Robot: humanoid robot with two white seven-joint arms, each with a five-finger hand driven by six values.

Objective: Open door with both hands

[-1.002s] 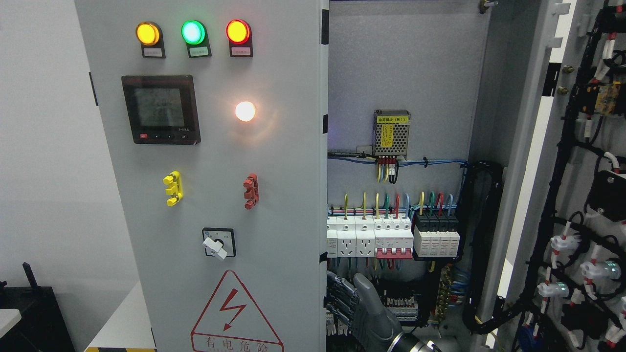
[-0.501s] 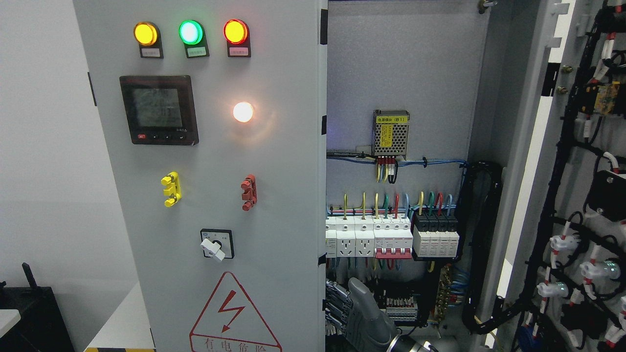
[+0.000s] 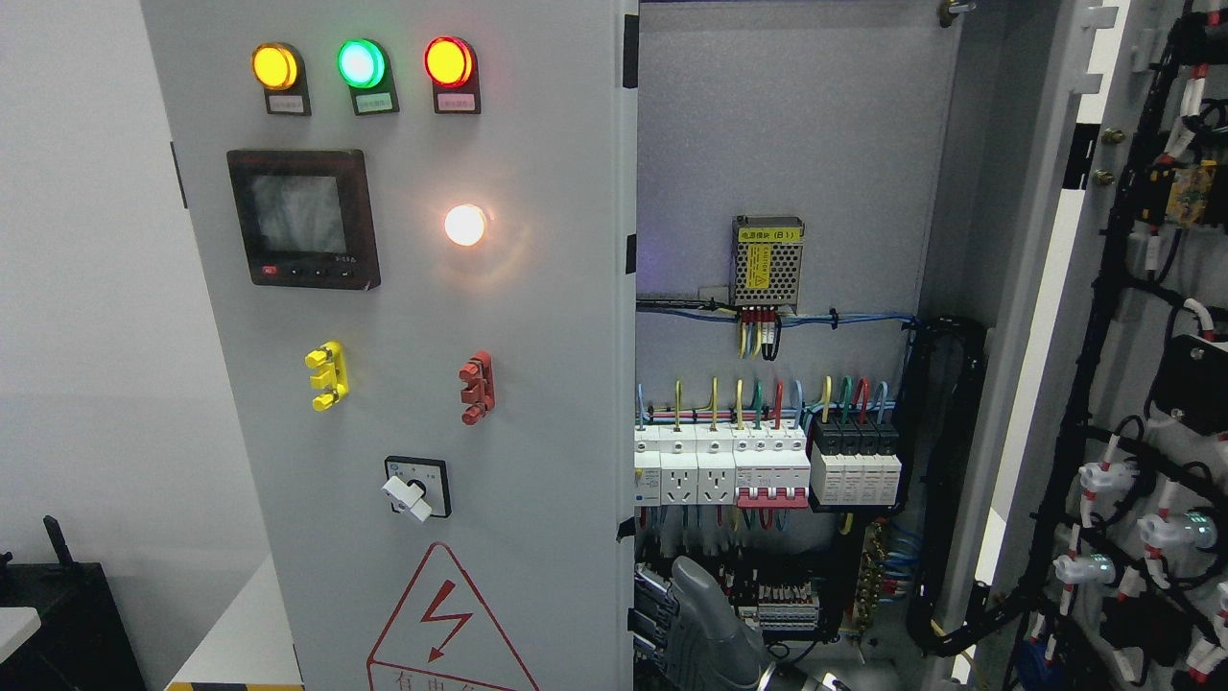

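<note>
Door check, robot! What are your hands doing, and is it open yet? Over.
Right hand hooked on the left door edge, low. Left hand not in view. Right door wide open, left door part open. Nothing blocking.

1. Three coloured indicator lamps (image 3: 357, 63) sat along the door's top.
2. One white lamp (image 3: 465, 225) glowed.
3. One meter display (image 3: 301, 219) showed.
4. Two clip-like handles: one yellow (image 3: 327, 375), one red (image 3: 477, 387).
5. One rotary switch (image 3: 414, 488).
6. One hand (image 3: 705, 638) showed.

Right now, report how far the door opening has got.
Done: the right door stands swung wide, its wiring showing. In hand: the right hand hooks the left door at its free edge; a gap shows the breakers. Left: swing that door fully open.
</note>
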